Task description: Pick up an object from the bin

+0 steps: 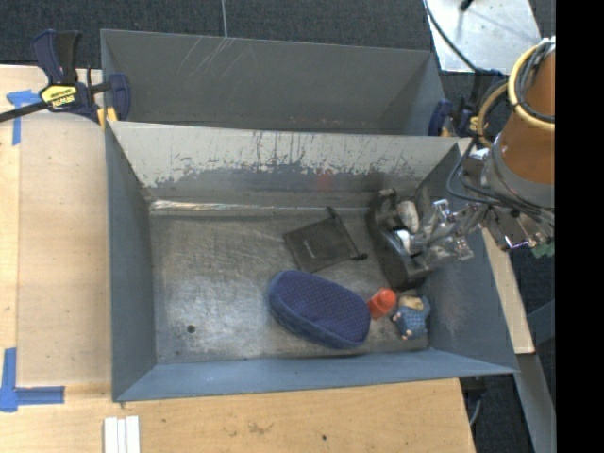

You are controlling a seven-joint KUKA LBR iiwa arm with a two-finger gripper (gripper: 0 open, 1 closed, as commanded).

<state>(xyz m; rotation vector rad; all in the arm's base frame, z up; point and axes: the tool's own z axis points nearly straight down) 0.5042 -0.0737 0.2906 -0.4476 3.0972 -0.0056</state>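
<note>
My gripper [415, 239] hangs low at the bin's right side, close to the right wall. Its metal body reaches in from the right and its dark lower part points down and left. Just below it a small red round thing [382, 301] lies on the floor. Right of that sits a little blue and yellow toy figure [411, 317]. A flat black square piece [323, 242] lies to the gripper's left, near the middle of the floor. A small white thing [408, 215] shows at the gripper's upper edge; I cannot tell whether it is held.
A large dark blue knitted oval thing [319, 309] lies at the front of the bin, left of the red piece. The left half of the floor is bare grey metal. The arm with its orange cover stands outside the right rim.
</note>
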